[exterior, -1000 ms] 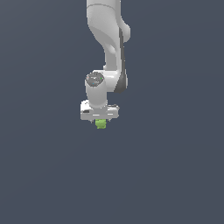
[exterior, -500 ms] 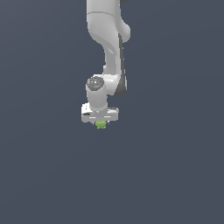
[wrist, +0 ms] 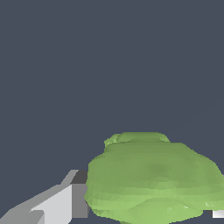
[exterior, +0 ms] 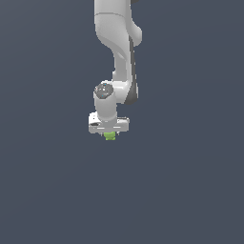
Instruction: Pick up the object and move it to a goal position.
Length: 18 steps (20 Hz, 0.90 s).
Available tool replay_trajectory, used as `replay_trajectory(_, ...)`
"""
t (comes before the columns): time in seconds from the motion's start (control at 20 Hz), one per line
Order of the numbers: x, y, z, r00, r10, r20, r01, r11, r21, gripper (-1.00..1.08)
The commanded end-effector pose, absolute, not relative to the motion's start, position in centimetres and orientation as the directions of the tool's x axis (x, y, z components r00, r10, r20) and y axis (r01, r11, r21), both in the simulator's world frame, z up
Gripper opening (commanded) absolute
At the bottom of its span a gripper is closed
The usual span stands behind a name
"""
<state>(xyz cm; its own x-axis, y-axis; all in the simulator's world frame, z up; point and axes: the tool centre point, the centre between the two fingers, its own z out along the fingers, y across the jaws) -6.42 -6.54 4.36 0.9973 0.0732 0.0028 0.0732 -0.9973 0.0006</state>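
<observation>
Flat slate-grey backdrop all round, no goal marker visible. White arm (exterior: 116, 52) comes down from the upper middle of the frame, wrist bent, claw (exterior: 109, 134) pointing straight down just below centre. Green lump (exterior: 110, 136) sits between the fingertips, apparently pinched; wrist view shows one finger (wrist: 65, 203) pressed against the lump (wrist: 151, 179). Risk, as I judge it: the hold is shallow, so a quick move could let it slip out.
</observation>
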Motion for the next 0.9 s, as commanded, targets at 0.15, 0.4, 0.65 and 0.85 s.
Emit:
replay_trajectory(0.15,-6.2,-6.2,5.4,0.997,0.073,0.003,0.073,-0.997,0.001,-1.0)
replay_trajectory(0.4,-5.7,-5.6,7.9,0.997,0.073,0.003,0.073,-0.997,0.001,-1.0)
replay_trajectory(0.65,-5.0,-4.5,11.7,0.997,0.073,0.002,0.073,-0.997,0.001,-1.0)
replay_trajectory(0.85,-4.2,-3.4,15.6,0.997,0.073,0.002,0.073,-0.997,0.001,-1.0)
